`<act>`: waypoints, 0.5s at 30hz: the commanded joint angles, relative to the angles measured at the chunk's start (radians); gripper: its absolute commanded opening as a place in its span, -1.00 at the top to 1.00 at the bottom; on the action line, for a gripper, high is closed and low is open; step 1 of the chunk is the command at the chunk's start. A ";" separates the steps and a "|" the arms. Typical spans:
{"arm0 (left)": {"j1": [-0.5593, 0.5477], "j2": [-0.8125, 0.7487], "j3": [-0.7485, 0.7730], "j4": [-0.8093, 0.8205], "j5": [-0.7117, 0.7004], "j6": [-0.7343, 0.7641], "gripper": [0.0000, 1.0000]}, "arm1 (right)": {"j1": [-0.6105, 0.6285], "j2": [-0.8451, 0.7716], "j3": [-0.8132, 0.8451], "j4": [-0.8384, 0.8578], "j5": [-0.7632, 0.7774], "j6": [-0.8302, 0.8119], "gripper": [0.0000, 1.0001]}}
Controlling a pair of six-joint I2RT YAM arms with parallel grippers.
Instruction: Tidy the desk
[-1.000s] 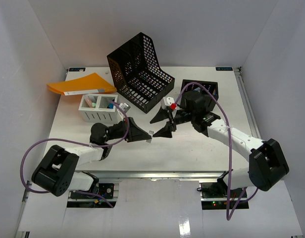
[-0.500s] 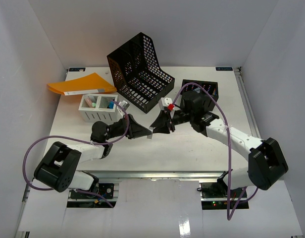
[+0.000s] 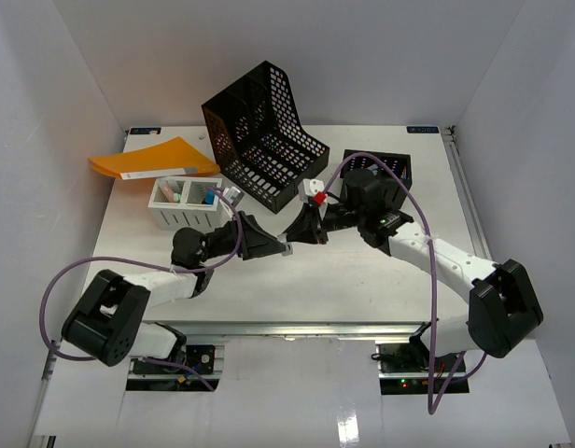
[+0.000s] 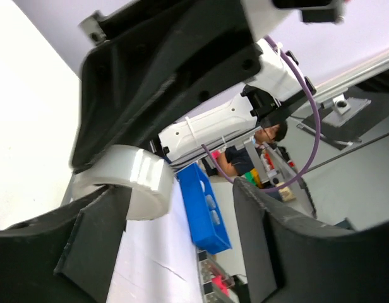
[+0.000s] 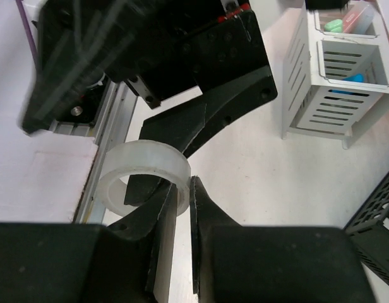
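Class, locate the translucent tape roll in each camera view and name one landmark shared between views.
Top external: tape roll near the centre, below and right of the white slatted organizer.
Left wrist: tape roll at lower left.
Right wrist: tape roll left of centre, pinched by the right gripper.
Shared landmark: the organizer, upper right in right wrist; not in left wrist.
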 commanded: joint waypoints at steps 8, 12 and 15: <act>0.005 -0.259 0.153 -0.555 -0.049 0.434 -0.60 | -0.051 -0.056 0.018 -0.032 0.017 -0.051 0.79; 0.006 -0.348 0.244 -0.980 -0.161 0.660 -0.64 | -0.136 -0.086 0.009 -0.063 0.030 -0.070 0.80; 0.006 -0.386 0.299 -1.222 -0.292 0.798 -0.69 | -0.224 -0.101 0.004 -0.086 0.036 -0.080 0.80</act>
